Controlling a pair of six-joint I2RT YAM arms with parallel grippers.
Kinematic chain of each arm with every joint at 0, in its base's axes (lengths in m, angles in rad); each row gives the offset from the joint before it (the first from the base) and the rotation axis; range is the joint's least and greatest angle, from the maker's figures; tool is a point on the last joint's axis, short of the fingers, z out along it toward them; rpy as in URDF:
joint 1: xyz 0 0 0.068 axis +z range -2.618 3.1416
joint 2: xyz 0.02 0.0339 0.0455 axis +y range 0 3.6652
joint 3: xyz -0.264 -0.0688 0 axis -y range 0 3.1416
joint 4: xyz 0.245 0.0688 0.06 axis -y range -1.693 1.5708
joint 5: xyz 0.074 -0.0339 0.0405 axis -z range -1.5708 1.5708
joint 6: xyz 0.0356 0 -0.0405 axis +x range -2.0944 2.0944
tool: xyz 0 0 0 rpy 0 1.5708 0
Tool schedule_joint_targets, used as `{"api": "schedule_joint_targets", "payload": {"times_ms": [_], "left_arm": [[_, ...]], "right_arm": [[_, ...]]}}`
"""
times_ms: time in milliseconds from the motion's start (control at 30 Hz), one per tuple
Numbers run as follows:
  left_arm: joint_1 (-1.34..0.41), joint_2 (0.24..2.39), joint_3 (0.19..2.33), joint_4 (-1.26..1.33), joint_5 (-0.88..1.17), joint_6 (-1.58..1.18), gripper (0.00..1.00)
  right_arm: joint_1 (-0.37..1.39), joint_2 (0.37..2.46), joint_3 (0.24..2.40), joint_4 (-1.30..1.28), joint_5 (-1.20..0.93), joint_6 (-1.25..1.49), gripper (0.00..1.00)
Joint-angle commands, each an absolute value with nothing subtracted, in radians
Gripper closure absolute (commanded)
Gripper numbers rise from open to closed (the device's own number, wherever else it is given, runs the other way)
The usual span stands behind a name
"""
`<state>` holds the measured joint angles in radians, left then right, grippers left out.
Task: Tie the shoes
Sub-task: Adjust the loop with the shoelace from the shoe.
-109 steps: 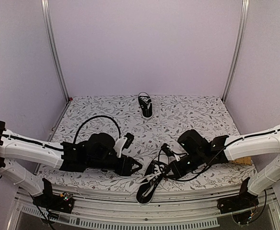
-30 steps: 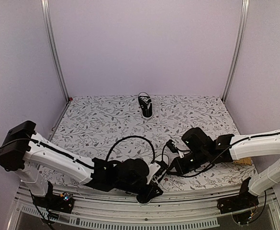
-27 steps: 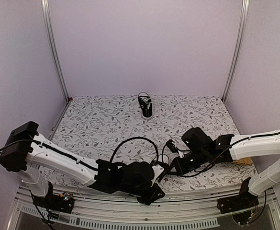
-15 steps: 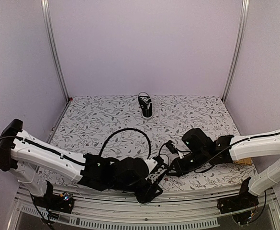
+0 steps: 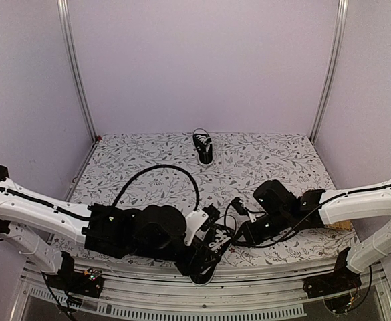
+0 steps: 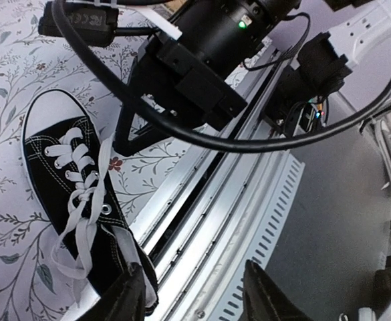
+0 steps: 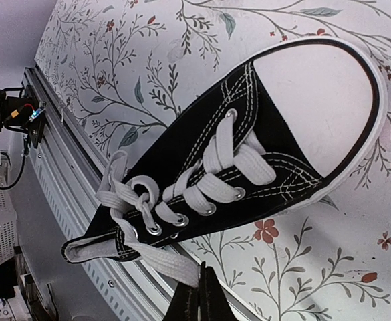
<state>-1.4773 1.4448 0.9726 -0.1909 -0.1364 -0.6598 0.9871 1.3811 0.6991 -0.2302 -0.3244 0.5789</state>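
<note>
One black shoe (image 5: 212,257) with white laces lies at the table's front edge, heel over the rail; it also shows in the left wrist view (image 6: 55,174) and the right wrist view (image 7: 262,160). A loose knot sits near its top eyelets. My right gripper (image 7: 200,294) is shut on one flat white lace end beside the shoe (image 5: 234,235). My left gripper (image 6: 195,297) is open by the heel with nothing between its fingers; one fingertip (image 6: 132,294) is next to the heel collar. The other shoe (image 5: 203,148) stands at the far middle of the table.
The metal rail (image 6: 215,200) of the table's front edge runs right under my left gripper, with dark floor beyond it. The right arm's black wrist and cable (image 6: 202,60) hang just above the near shoe's toe. Aluminium posts (image 5: 75,67) stand at the back corners.
My left gripper has stayed part open, and the left arm has moved a little up and to the right. The right gripper has kept its hold on the lace, hardly moving.
</note>
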Motion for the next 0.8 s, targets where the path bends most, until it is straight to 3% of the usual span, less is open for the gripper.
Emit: {"api": "schedule_joint_targets", "payload": {"times_ms": [0, 100, 267, 500, 767], "left_arm": [[-1.474, 1.391, 0.922, -0.174, -0.129, -0.635, 0.54], [-1.421, 1.352, 0.877, -0.186, -0.171, -0.709, 0.45], [-1.279, 1.350, 0.815, -0.112, -0.096, -0.747, 0.45], [-1.111, 1.448, 0.779, 0.066, 0.097, -0.719, 0.56], [-1.052, 1.614, 0.843, 0.133, 0.247, -0.679, 0.64]], "right_arm": [[0.981, 1.382, 0.687, -0.209, -0.325, 0.565, 0.98], [0.980, 1.381, 0.683, -0.205, -0.323, 0.565, 0.98], [0.981, 1.383, 0.680, -0.192, -0.329, 0.569, 0.98], [0.982, 1.389, 0.684, -0.185, -0.334, 0.572, 0.98], [0.981, 1.409, 0.675, -0.161, -0.350, 0.573, 0.98]]}}
